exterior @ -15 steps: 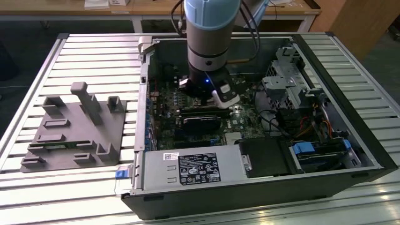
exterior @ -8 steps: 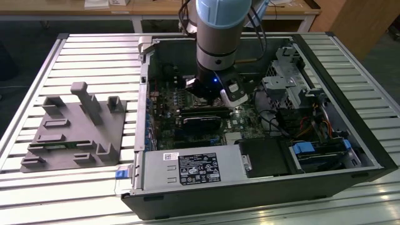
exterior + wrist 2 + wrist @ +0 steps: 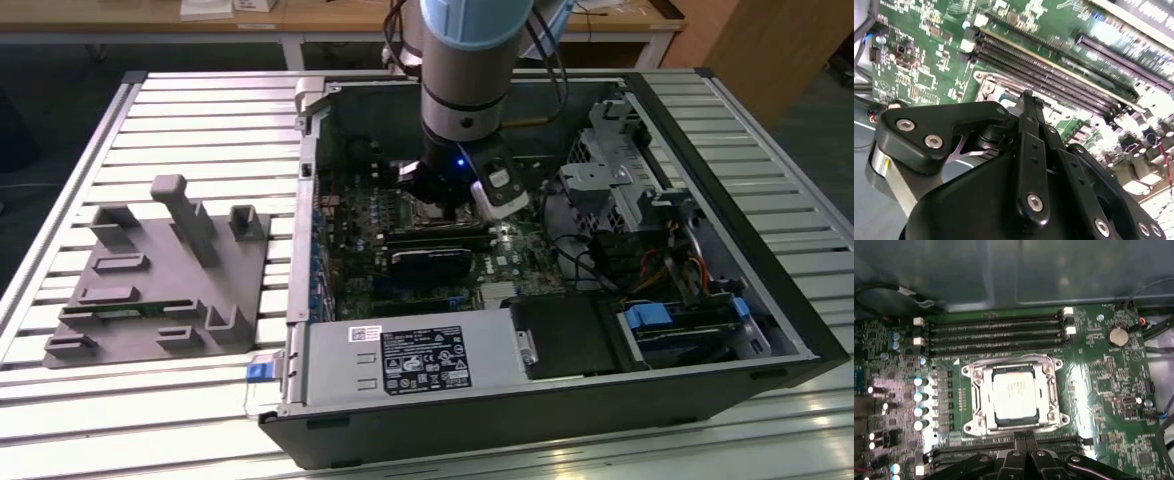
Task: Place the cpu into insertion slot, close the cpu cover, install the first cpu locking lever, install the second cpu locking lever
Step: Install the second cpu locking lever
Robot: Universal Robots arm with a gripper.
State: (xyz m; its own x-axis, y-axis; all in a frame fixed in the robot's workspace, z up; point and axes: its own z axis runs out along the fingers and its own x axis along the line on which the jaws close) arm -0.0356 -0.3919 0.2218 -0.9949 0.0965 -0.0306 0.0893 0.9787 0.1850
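— Slatted metal table (image 3: 200, 130) under us, open computer case (image 3: 747, 300) on it, grey fixture block (image 3: 160, 280) at nine o'clock of the case. Where's the cpu (image 3: 1013, 391)?

— Seated in the insertion slot (image 3: 970, 371), with the cpu cover (image 3: 1050, 390) framing it. In the first wrist view our gripper (image 3: 1026, 437) sits just beside the socket's six o'clock edge.

— Fingers?

— Pressed together, pinching nothing we can see.

— Handling?

— We judge the chip light, stiff and fragile underneath: take it by its edges. The thin cover likely bends, so push on its frame.
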